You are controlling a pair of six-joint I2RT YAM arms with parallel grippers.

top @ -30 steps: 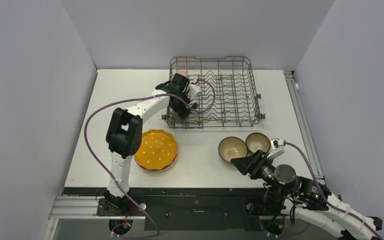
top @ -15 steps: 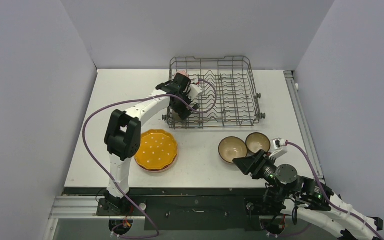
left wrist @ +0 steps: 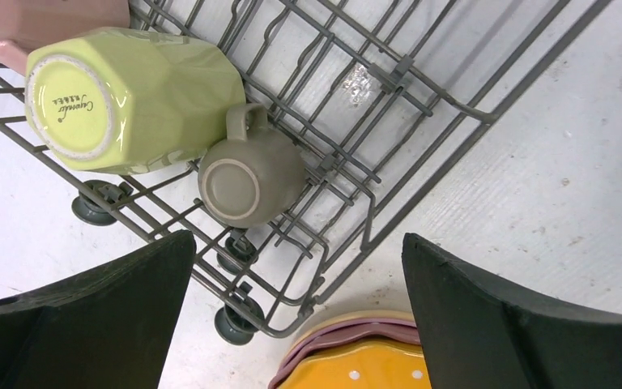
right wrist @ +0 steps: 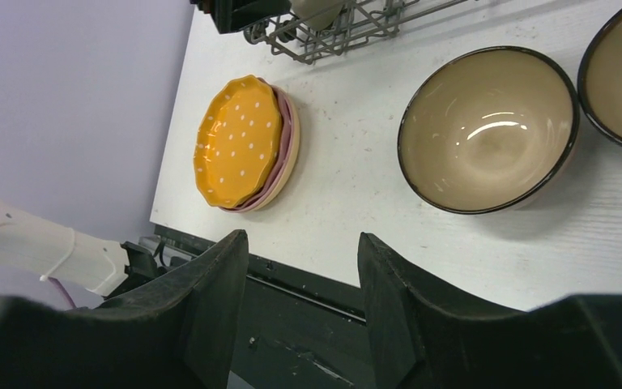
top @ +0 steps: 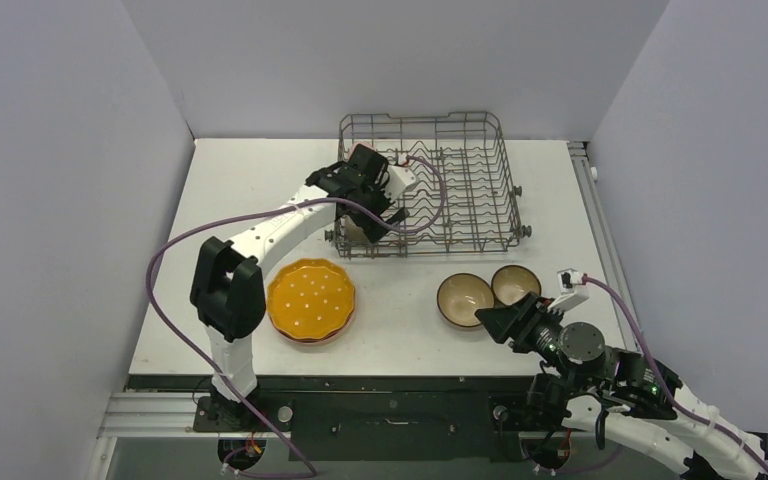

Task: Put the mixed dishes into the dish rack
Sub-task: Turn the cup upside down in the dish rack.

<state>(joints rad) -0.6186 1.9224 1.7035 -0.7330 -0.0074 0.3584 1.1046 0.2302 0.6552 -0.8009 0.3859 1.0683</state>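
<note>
Top external view: the rectangular grey metal wire dish rack (top: 508, 190) stands at the far middle of the white table (top: 250, 190). The left arm reaches over the rack's near-left corner. The left gripper (left wrist: 291, 239) hangs above that corner with its jaws spread wide and nothing between them.

Left wrist view: three items sit inside the rack's corner.
- The pale yellow faceted mug (left wrist: 129, 97) has its base facing the camera.
- The small grey-olive cup (left wrist: 251, 174) touches the mug, base also toward the camera, handle pointing further into the rack.
- The pink mug (left wrist: 48, 24) shows only as a sliver at the frame edge, so its pose cannot be told.

The orange white-dotted scalloped plate (top: 310, 300) lies on the table just in front of the rack's near-left corner. It is stacked on the pink plate (right wrist: 285, 154), whose rim shows beneath it.

The two brown bowls with tan insides (top: 464, 298) (top: 515, 284) sit upright side by side on the table, near the rack's near-right side. They appear to touch.

Right wrist view: the right gripper (right wrist: 301, 239) hovers high at the table's near edge, jaws partly apart and holding nothing. It sits just short of the nearer bowl.
</note>
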